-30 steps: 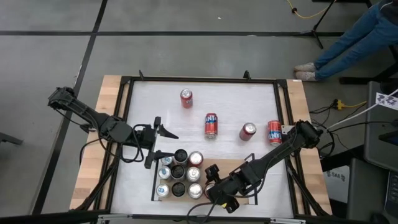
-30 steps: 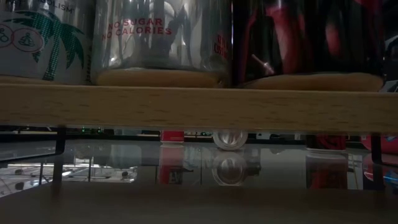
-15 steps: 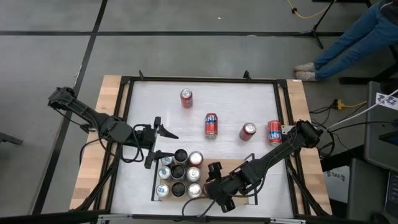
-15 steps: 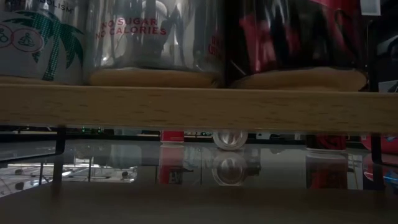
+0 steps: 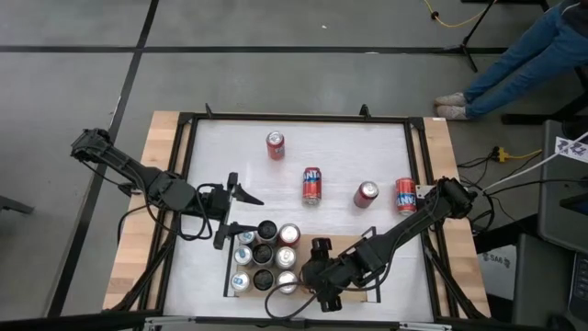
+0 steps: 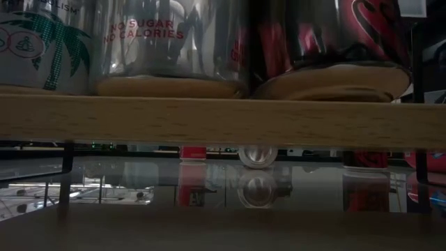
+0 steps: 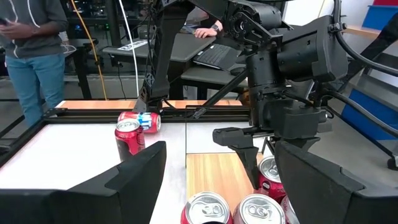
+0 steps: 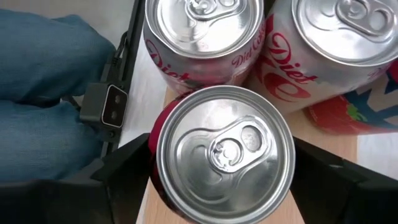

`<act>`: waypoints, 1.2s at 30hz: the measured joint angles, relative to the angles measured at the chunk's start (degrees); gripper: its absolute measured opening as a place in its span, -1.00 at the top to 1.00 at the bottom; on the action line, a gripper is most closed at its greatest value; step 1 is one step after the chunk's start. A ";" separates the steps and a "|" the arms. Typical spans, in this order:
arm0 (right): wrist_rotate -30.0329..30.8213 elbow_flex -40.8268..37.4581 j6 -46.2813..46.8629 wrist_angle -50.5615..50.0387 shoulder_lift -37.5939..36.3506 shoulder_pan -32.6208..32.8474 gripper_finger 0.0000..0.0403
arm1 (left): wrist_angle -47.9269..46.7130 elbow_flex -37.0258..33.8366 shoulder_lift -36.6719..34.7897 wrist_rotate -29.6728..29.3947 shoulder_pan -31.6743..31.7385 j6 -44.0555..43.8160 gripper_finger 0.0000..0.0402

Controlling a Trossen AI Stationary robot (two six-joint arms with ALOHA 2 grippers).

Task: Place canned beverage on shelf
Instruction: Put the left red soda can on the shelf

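- The right gripper (image 5: 306,276) was low over the near edge of the shelf (image 5: 354,246), its fingers set on either side of a dark red can (image 8: 222,152), which stood between them at the shelf's front row.
- In the right wrist view both fingers flanked that can closely; whether they pressed it or had just let go cannot be told from the pictures. The can's base looked slightly tilted on the shelf board (image 6: 223,118) in the low view, which suggests it was not yet fully seated.
- The can sat touching two Diet cans (image 8: 205,37) to its left. Judged from this, it was being packed tight against the group to leave the rest of the panel free.
- The left gripper (image 5: 234,211) hovered open and empty just beyond the can group (image 5: 266,257), apparently waiting clear of the right arm's path.
- Four red cans remained on the table (image 5: 220,147): one upright (image 5: 276,145) far back, one lying (image 5: 312,185) mid-table, one standing upright, and one lying (image 5: 406,196) beside the right rail. These were likely still to be shelved.
- Risk, as a judgement: a tilted can released early could tip against its neighbours.
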 joint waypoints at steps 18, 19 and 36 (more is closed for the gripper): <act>-0.79 0.00 -0.39 0.09 -0.02 -0.04 -0.59 | 0.00 0.00 0.00 0.00 -0.01 0.40 -0.46; -0.79 0.00 -0.40 0.09 -0.02 -0.05 -0.59 | 0.00 0.00 0.00 0.00 -0.01 0.40 -0.46; -0.72 0.00 -2.20 0.09 -0.03 -0.06 -0.59 | 0.00 0.00 -0.02 0.00 0.00 0.42 -0.46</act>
